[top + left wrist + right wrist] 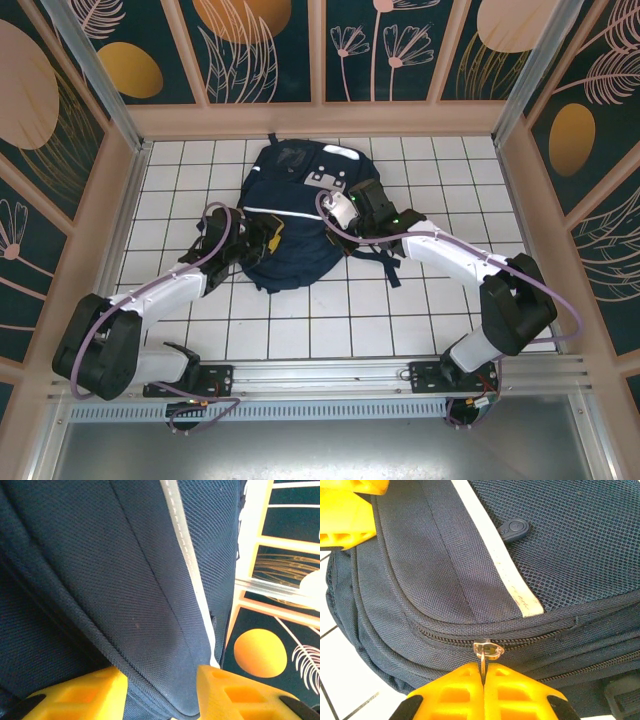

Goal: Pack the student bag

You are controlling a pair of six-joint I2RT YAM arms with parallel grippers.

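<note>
Navy fabric of the student bag (pixel 300 215), lying on the tiled counter (pixel 330 320), sits between the fingers (pixel 85 692) of the left hand (pixel 162 692), seemingly to brace it, though I cannot tell if they pinch, while the right hand (pixel 482 680) clenches the zipper pull (pixel 488 651) to work it.

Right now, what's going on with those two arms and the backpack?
Both arms are working on the student bag, which lies on the white tiled table. The right gripper is shut on a zipper pull at the bag's side, pinching the metal tab. The left gripper straddles a fold of the bag's fabric beside the white stripe, jaws apart with cloth between them. Whether it has actually clamped the fold is unclear.
</note>
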